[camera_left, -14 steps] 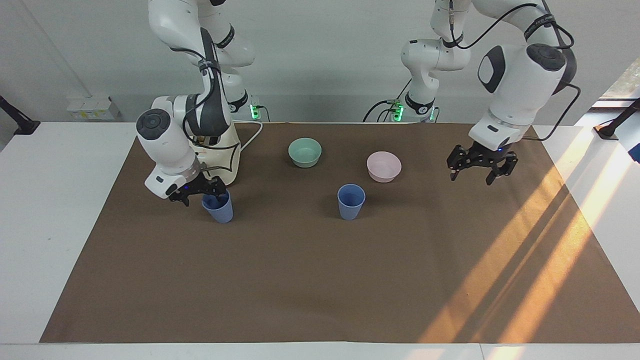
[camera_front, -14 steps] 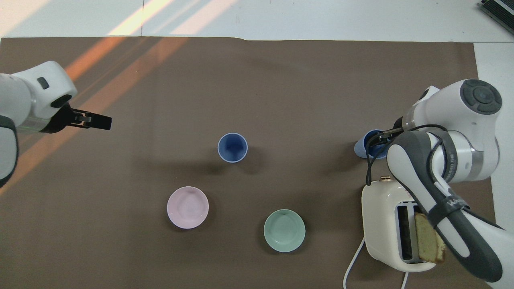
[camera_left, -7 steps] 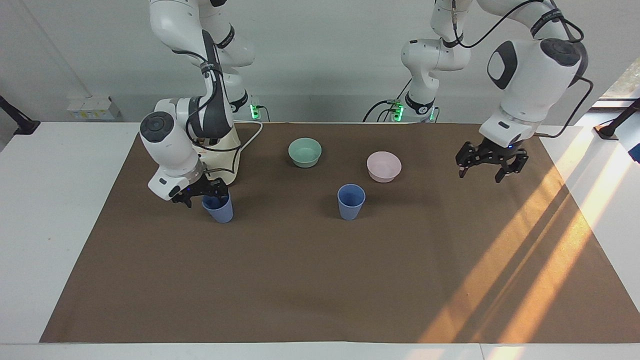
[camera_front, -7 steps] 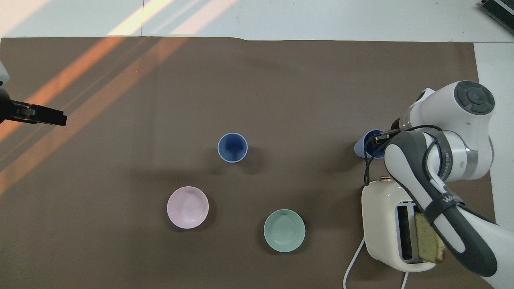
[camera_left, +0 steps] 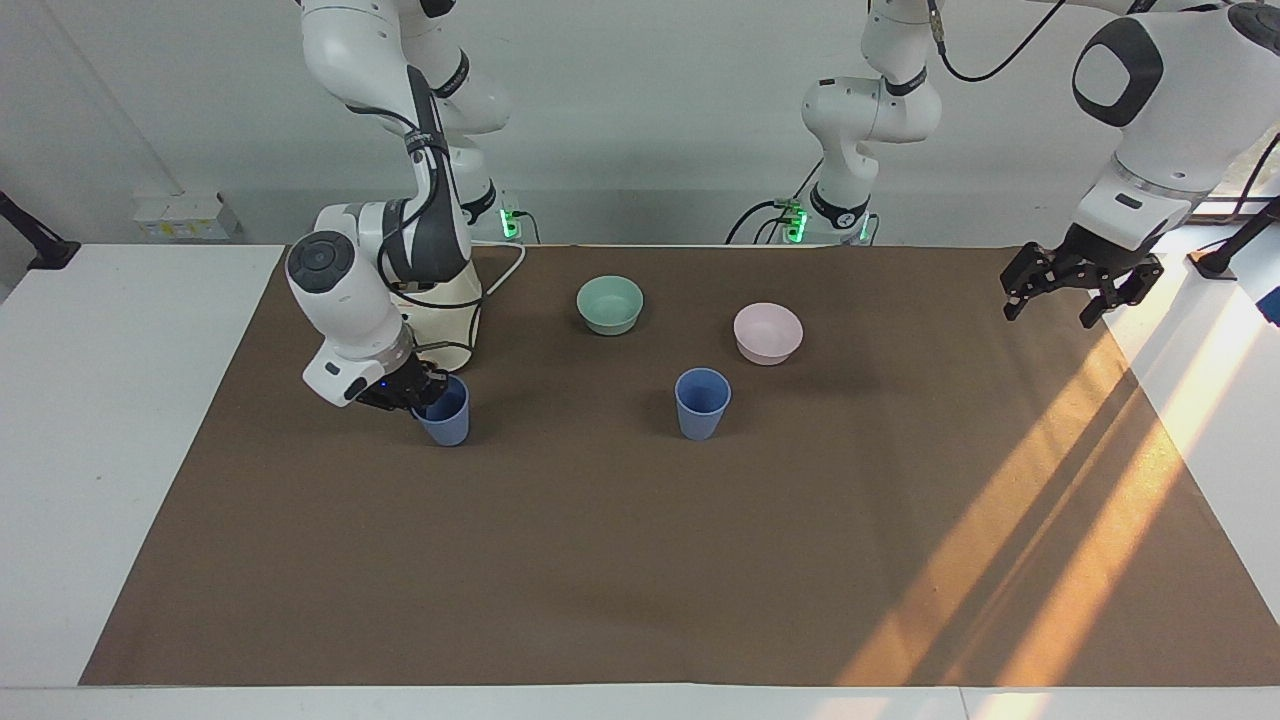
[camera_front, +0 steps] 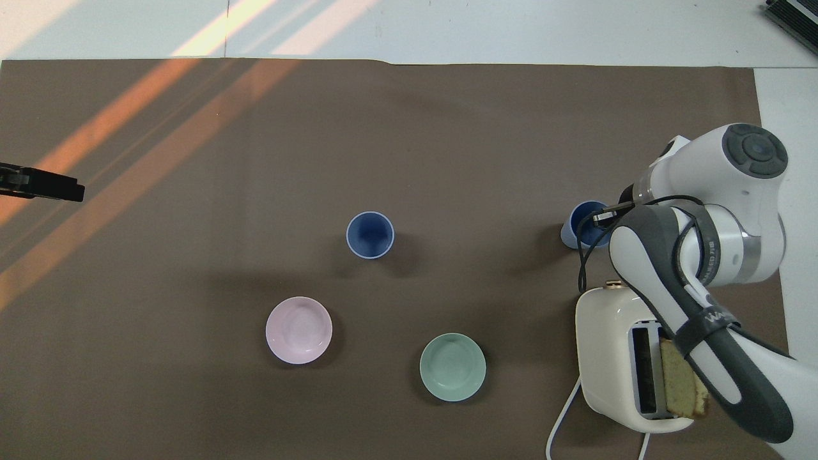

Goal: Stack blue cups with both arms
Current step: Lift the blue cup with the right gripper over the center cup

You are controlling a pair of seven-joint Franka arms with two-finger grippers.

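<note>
Since a second ago the left hand (camera_left: 1080,290) has been pulling up and out toward its own end of the surface (camera_left: 620,560), and it is now hanging over the mat's edge there, fingers spread, holding nothing. Only its tip is showing in the overhead view. Left arm is waiting.

Right hand (camera_left: 418,392) is sitting lower on its blue cup (camera_left: 446,416) than before, and the cup has tipped slightly toward the middle of the surface. One finger is going inside the rim, the other is hidden by the wrist, so I cannot tell if it is pinching the wall or just resting there. That cup is standing on the mat at the right arm's end, just beside the toaster (camera_front: 623,358) and farther from the robots than it. Bread slice (camera_front: 682,386) is sticking out of the toaster slot.

Second blue cup (camera_left: 702,403) is standing upright near the middle of the mat, well apart from the first, untouched. Pink bowl (camera_left: 768,333) is sitting near it, nearer to the robots and toward the left arm's end. Teal bowl (camera_left: 610,304) is sitting nearer to the robots again, toward the right arm's end. Cups not yet stacked.
</note>
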